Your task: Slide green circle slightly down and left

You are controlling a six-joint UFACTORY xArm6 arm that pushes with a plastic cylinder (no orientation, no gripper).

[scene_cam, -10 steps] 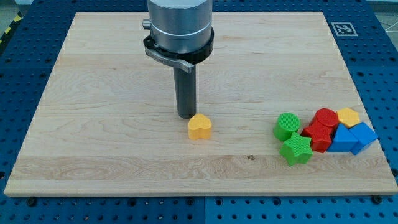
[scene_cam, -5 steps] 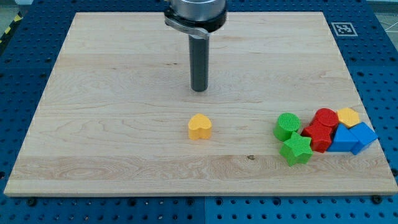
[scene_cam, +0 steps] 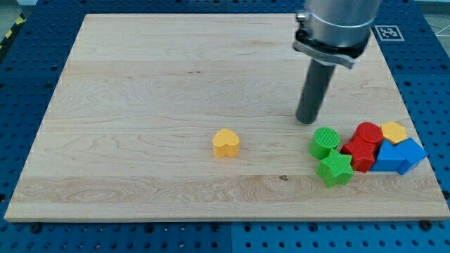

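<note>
The green circle (scene_cam: 324, 142) sits at the left end of a cluster of blocks at the board's lower right. My tip (scene_cam: 306, 120) is on the board just above and slightly left of the green circle, a small gap apart from it. A green star (scene_cam: 335, 169) lies directly below the circle, touching it.
A red circle (scene_cam: 368, 132), a red block (scene_cam: 360, 153), a yellow hexagon (scene_cam: 394, 132) and two blue blocks (scene_cam: 401, 156) crowd the circle's right side. A yellow heart (scene_cam: 226, 143) lies alone near the board's middle. The wooden board (scene_cam: 140, 91) ends near the cluster's right.
My tip has moved from beside the yellow heart up and then far right, ending just above the green circle. No block has moved.
</note>
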